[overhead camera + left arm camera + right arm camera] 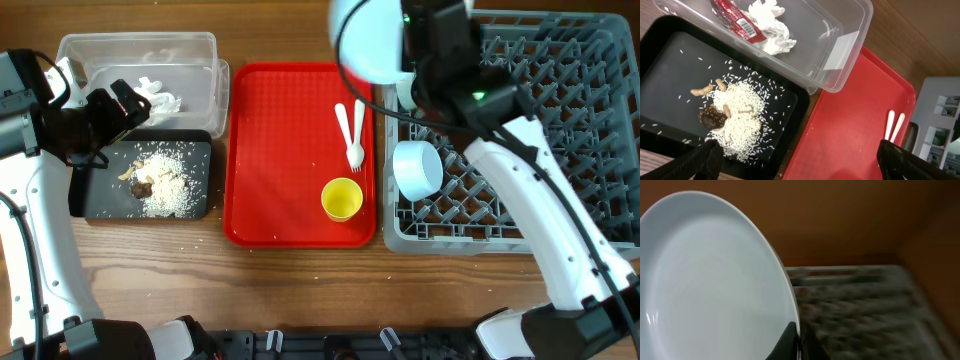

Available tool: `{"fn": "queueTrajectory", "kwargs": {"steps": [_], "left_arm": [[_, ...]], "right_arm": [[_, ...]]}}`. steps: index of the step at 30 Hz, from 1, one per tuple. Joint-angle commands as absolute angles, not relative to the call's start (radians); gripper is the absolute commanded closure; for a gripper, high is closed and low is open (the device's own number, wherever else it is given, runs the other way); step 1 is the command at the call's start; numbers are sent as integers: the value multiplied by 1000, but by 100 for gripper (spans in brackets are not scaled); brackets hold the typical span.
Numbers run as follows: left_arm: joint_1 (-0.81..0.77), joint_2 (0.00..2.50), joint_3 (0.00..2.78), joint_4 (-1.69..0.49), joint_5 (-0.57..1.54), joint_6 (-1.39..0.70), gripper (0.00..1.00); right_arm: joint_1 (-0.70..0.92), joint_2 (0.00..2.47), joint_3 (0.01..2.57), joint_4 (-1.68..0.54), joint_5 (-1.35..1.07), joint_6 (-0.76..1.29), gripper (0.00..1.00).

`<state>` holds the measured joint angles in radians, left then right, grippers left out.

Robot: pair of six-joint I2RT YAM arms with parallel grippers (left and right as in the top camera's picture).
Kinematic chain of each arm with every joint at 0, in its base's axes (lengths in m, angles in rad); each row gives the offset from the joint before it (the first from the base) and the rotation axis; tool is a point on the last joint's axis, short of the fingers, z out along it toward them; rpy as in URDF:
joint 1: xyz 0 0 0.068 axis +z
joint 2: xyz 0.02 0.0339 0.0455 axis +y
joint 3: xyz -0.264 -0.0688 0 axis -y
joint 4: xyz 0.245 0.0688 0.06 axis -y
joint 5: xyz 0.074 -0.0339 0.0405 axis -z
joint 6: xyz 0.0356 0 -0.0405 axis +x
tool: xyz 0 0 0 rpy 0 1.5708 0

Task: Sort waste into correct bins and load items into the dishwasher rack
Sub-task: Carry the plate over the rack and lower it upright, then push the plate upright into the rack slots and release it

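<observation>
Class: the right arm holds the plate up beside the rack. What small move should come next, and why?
Probably lower the plate edge-first between free pegs of the dishwasher rack. The right gripper is clamped on its rim, the plate hangs tilted by the rack's far-left corner, and a bowl already lies in the rack, so the plate should go clear of it.

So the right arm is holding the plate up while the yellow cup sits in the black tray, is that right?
Not quite: the overhead view shows the yellow cup standing on the red tray, not in the black tray. The right arm does hold the plate.
</observation>
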<state>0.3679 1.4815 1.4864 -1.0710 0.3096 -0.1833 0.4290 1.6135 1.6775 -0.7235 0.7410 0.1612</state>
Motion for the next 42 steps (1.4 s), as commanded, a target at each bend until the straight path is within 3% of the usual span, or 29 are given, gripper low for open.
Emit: {"fn": "queueTrajectory", "kwargs": {"steps": [1, 10, 24, 31, 35, 37, 39, 42], "left_arm": [[371, 1486, 1500, -1071, 321, -161, 0], [371, 1486, 1500, -1071, 321, -161, 0], [371, 1486, 1500, -1071, 321, -161, 0], [371, 1486, 1500, -1071, 321, -161, 0], [371, 1486, 1500, -1071, 321, -161, 0], [371, 1486, 1500, -1071, 321, -161, 0], [371, 1486, 1500, -1071, 321, -161, 0], [371, 1486, 1500, -1071, 321, -161, 0]], "right_arm": [[378, 1631, 1676, -785, 1085, 38, 96], [246, 1631, 1571, -750, 1083, 1, 96], [234, 1633, 1242, -324, 1097, -260, 96], [234, 1633, 1235, -326, 867, -254, 96], [234, 1633, 1235, -336, 694, -164, 87], [234, 1633, 1235, -341, 651, -141, 76], [234, 1633, 1235, -341, 636, -123, 54], [234, 1633, 1236, -340, 610, -101, 39]]}}
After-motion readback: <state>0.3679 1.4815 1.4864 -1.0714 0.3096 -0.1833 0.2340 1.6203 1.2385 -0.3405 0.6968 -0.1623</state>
